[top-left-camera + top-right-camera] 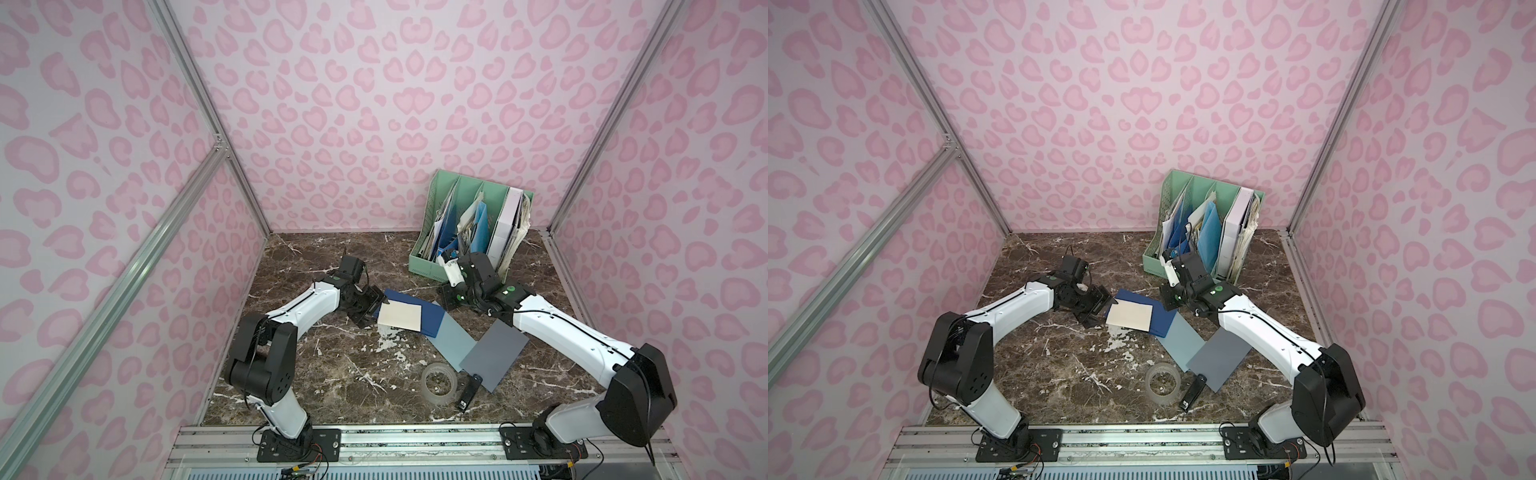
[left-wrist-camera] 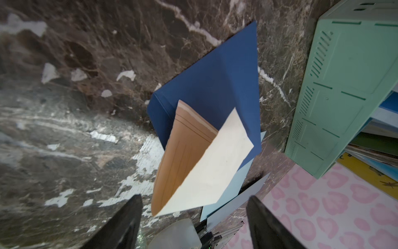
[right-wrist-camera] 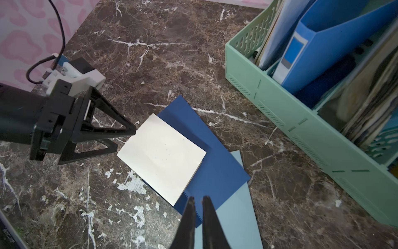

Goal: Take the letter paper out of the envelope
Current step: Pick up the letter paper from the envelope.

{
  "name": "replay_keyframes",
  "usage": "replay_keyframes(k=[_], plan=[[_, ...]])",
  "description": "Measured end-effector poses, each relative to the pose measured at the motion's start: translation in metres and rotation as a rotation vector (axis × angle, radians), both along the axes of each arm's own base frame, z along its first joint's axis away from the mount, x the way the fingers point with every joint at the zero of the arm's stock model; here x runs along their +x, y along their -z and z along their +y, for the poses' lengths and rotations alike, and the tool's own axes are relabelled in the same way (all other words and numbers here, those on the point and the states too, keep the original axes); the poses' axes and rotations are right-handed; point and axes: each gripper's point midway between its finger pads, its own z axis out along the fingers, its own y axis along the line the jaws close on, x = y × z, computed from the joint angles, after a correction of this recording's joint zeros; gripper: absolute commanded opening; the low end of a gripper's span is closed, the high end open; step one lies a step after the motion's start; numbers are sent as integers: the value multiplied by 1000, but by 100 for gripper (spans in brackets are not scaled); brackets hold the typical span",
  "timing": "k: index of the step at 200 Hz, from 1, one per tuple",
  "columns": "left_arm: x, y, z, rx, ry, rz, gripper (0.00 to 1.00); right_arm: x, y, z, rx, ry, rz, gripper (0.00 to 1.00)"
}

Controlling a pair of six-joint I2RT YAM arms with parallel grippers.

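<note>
Letter paper: a cream rectangular sheet, matte and faintly speckled, is seen lying on top of the envelope, its whole outline exposed and one end carried past the envelope's edge over bare stone
Underside: in the left wrist view a brown kraft-toned layer with ruled lines is shown beneath the cream face, the two parted like a wedge; whether they are one folded sheet cannot be told
Envelope: dark blue card, creased diagonally and sharp-cornered, is laid on the marble, with one end overlapping a pale blue sheet
Left gripper: black triangular fingers are held wide apart at the paper's free end, one tip at a corner of the sheet, nothing clamped
Right gripper: slim dark fingers are held only slightly apart above the envelope's edge, nothing caught between them
Tabletop: brown marble veined in white, marked by scuffed pale patches just beside the paper
Grey sheet: smooth card, laid askew over the pale blue one
Clutter: a clear tape roll and a black stapler are set near the front, apart from the paper
Organiser: mint-green plastic with slotted walls, packed with folders, is stood at the back by the right arm
Open room: bare stone is seen on the left arm's side and toward the back wall
</note>
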Motion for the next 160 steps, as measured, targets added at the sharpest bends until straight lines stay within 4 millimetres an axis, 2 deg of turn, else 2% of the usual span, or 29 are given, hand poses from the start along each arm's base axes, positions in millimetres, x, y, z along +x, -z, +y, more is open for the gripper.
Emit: replay_keyframes(k=[24, 37, 74, 100, 118, 160], plan=[[27, -15, 0, 20, 75, -114, 70, 0, 1, -6, 10, 19, 12, 18], [34, -18, -4, 19, 138, -168, 68, 0, -1, -9, 16, 22, 11, 19], [24, -10, -9, 82, 336, -232, 68, 1, -4, -12, 36, 21, 17, 19], [14, 8, -4, 114, 425, -236, 68, 1, -5, -13, 42, 25, 20, 19], [15, 14, -6, 112, 462, -250, 67, 0, -5, -11, 47, 14, 28, 19], [23, 20, -19, 54, 502, -293, 53, -1, -5, -10, 49, 7, 37, 20]])
